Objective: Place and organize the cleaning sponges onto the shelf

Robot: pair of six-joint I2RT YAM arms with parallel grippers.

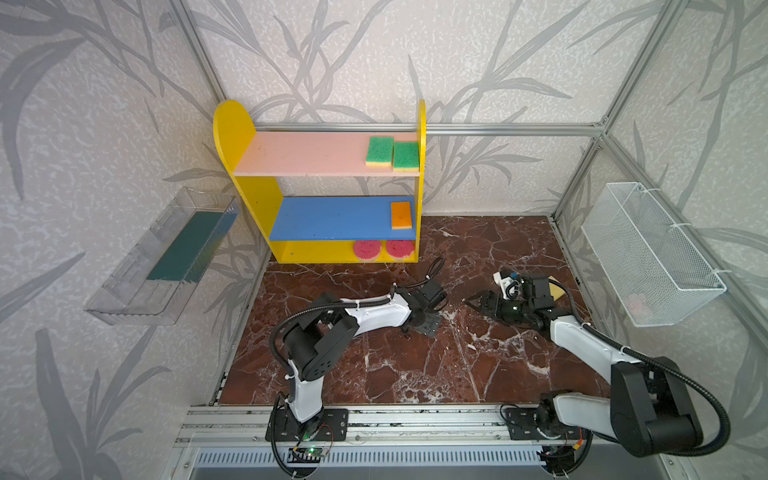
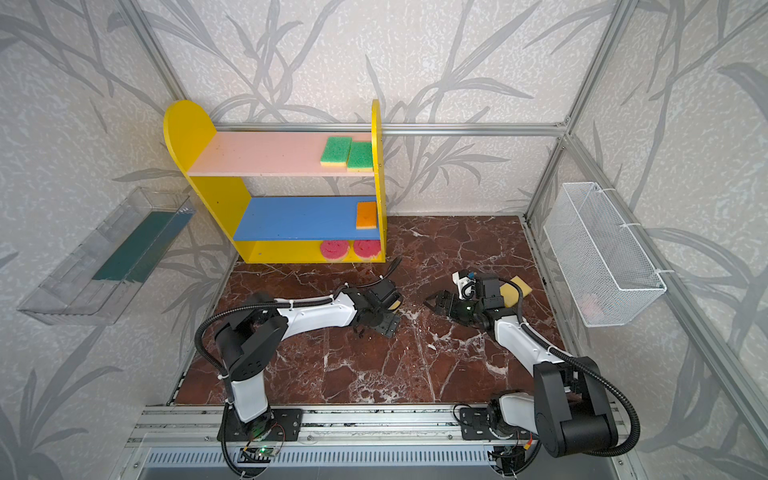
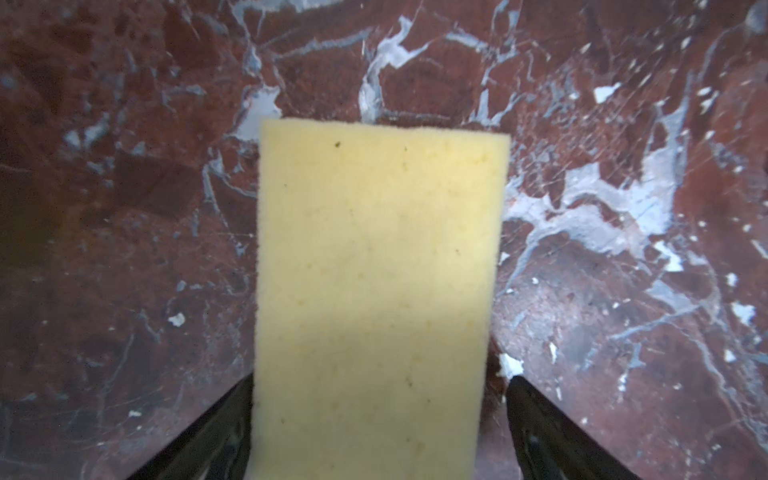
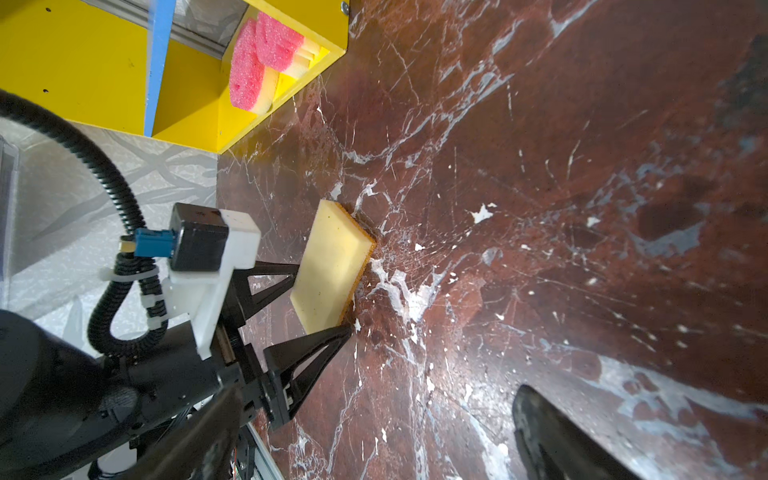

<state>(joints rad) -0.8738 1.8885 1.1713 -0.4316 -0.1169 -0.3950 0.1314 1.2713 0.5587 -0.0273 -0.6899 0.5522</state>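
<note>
A yellow sponge (image 3: 382, 249) lies flat on the marble floor with its orange scrub face down (image 4: 332, 257). My left gripper (image 3: 380, 380) points down over it, open, one finger on each side of its near end (image 4: 323, 297). In both top views this gripper (image 1: 436, 311) hides most of that sponge. My right gripper (image 4: 378, 392) is open and empty, low over the floor to the right (image 1: 478, 301). Another yellow sponge (image 1: 557, 289) lies behind the right wrist. The shelf (image 1: 235, 133) holds two green sponges (image 1: 379, 151) on pink, an orange one (image 1: 401, 215) on blue, and two pink round ones (image 1: 367, 249) on its base.
A clear plastic tray (image 1: 162, 262) hangs on the left wall. A white wire mesh basket (image 1: 652, 257) hangs on the right wall with something pink (image 1: 636, 305) inside. Metal rails (image 1: 374, 419) run along the front edge by the arm bases.
</note>
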